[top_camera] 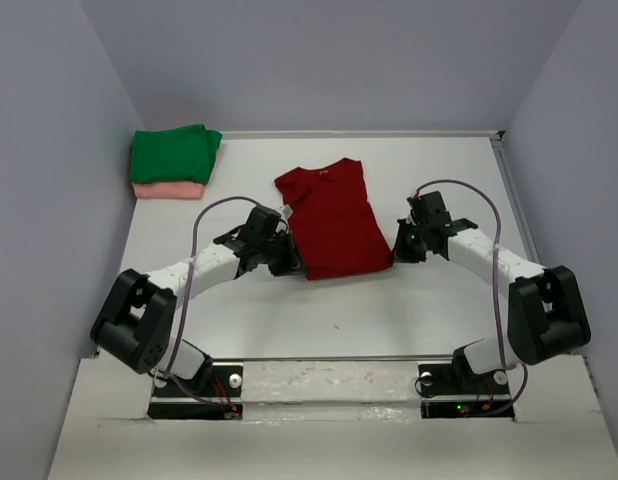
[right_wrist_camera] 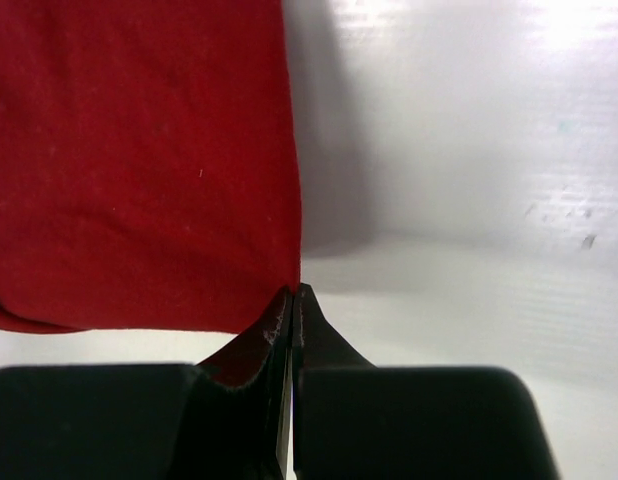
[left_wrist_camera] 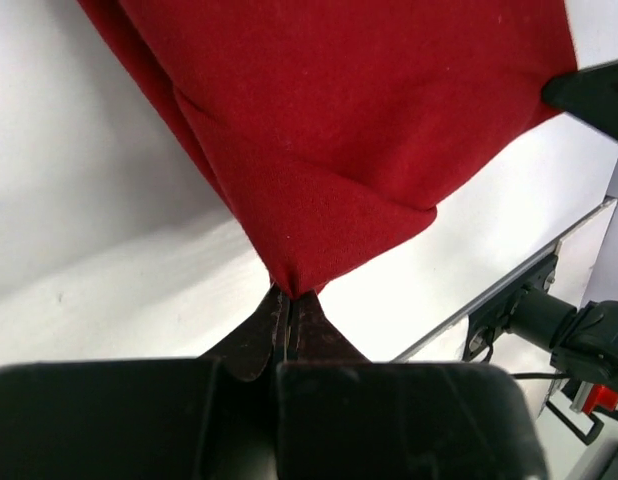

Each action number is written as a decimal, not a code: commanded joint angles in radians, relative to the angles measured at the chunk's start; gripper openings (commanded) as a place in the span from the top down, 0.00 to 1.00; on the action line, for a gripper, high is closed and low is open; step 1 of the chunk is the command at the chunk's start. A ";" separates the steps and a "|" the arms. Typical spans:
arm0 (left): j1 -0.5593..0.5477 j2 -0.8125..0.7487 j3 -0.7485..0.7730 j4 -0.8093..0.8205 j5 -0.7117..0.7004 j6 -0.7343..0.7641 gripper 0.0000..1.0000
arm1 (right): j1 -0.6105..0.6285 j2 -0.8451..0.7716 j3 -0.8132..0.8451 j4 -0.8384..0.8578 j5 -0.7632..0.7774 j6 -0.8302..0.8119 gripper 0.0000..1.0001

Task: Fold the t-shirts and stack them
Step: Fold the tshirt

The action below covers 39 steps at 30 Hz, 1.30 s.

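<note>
The dark red t-shirt (top_camera: 332,220) is mid-table, its near edge held up off the table, narrowed lengthwise, collar toward the back. My left gripper (top_camera: 300,267) is shut on its near left corner; in the left wrist view the cloth (left_wrist_camera: 329,130) bunches into the closed tips of that gripper (left_wrist_camera: 289,294). My right gripper (top_camera: 397,250) is shut at the near right corner, where the red hem (right_wrist_camera: 139,170) meets the tips of the gripper (right_wrist_camera: 293,290). At the back left the bright green t-shirt (top_camera: 174,154) lies folded on top of the folded salmon pink t-shirt (top_camera: 167,190).
Grey walls close in the white table (top_camera: 439,170) on the left, back and right. A metal rail (top_camera: 389,358) runs along the near edge by the arm bases. The right arm's body (left_wrist_camera: 574,330) shows in the left wrist view.
</note>
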 commanded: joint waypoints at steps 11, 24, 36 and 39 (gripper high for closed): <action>-0.108 -0.323 -0.246 -0.103 -0.052 -0.157 1.00 | 0.270 -0.360 -0.187 -0.151 0.159 0.207 1.00; -0.137 -0.535 -0.329 -0.212 -0.107 -0.254 1.00 | 0.459 -0.480 -0.233 -0.272 0.318 0.379 1.00; -0.140 -0.463 -0.079 -0.370 -0.270 -0.156 1.00 | 0.534 -0.310 -0.002 -0.363 0.590 0.286 1.00; -0.126 -0.363 0.080 -0.427 -0.333 -0.078 1.00 | 0.534 -0.148 0.231 -0.363 0.667 0.186 1.00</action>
